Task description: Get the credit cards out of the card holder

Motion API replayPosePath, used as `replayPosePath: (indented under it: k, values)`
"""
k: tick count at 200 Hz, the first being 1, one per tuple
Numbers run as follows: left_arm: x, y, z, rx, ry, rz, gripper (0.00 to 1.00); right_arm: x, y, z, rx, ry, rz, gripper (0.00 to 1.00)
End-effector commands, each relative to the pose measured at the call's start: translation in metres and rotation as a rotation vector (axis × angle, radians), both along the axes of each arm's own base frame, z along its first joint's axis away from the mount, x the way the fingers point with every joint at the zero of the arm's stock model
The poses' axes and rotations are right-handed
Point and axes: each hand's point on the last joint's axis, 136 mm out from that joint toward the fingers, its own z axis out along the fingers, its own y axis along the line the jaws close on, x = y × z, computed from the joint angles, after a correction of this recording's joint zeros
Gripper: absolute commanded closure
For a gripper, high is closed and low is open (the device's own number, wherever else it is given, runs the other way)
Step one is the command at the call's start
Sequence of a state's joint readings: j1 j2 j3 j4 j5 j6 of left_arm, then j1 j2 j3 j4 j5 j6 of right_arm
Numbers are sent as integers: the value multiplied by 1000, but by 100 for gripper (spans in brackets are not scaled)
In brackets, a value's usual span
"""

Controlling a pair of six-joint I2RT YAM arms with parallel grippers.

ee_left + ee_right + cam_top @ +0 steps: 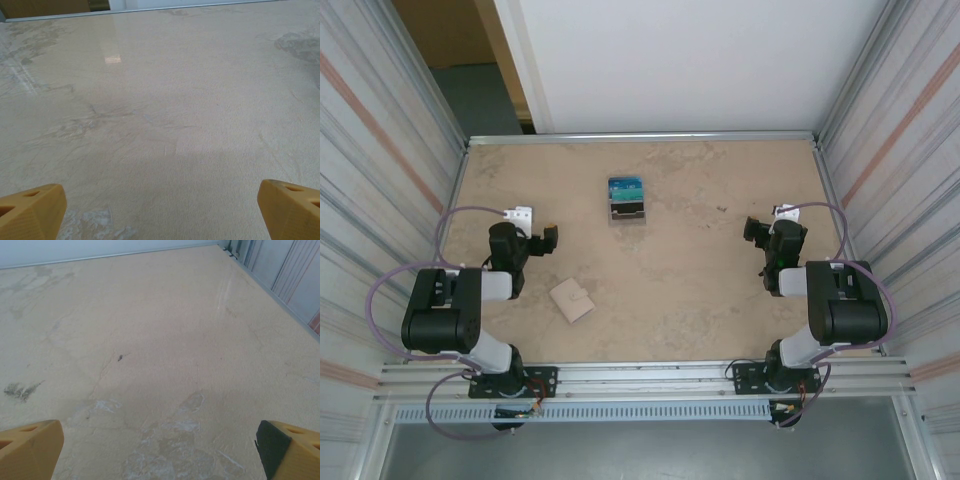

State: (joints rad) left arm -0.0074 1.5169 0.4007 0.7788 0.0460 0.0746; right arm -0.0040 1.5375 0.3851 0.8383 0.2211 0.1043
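The card holder (571,300), a small flat tan square, lies closed on the table just right of the left arm. A clear-edged case lies apart from it at mid-table toward the back, with blue and teal at the far end and dark grey nearer. My left gripper (549,240) hangs open above and left of the holder, with nothing between its yellow fingers (35,207). My right gripper (756,230) is open too, well right of the case. Bare tabletop lies under the left gripper (162,207) and the right gripper (160,447).
The beige tabletop (700,280) is fenced by a metal rail at the back (640,136) and corrugated walls on both sides (880,150). A wall corner shows at the far right in the right wrist view (280,275).
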Motion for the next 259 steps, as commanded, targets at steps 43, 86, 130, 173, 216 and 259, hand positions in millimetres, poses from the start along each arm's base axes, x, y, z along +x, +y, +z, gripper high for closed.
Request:
replayPosePath:
  k: [43, 86, 130, 173, 216, 259]
  values:
    - [1, 4, 33, -11, -29, 29, 1, -1, -2, 2, 12, -22, -26, 1]
    - [-20, 21, 59, -83, -34, 166, 1, 5, 2, 15, -7, 32, -17, 1]
    - [-46, 23, 69, -256, 44, 270, 1, -1, -2, 35, -9, 61, -73, 1]
    - [-80, 4, 68, -231, 169, 332, 1, -9, 6, 67, 57, 60, -87, 1]
    - [-122, -42, 40, -264, 365, 295, 1, -26, 20, 96, 75, 46, -67, 1]
    - [-169, -82, 6, -242, 524, 256, 1, -49, 22, 101, 105, 77, -94, 1]
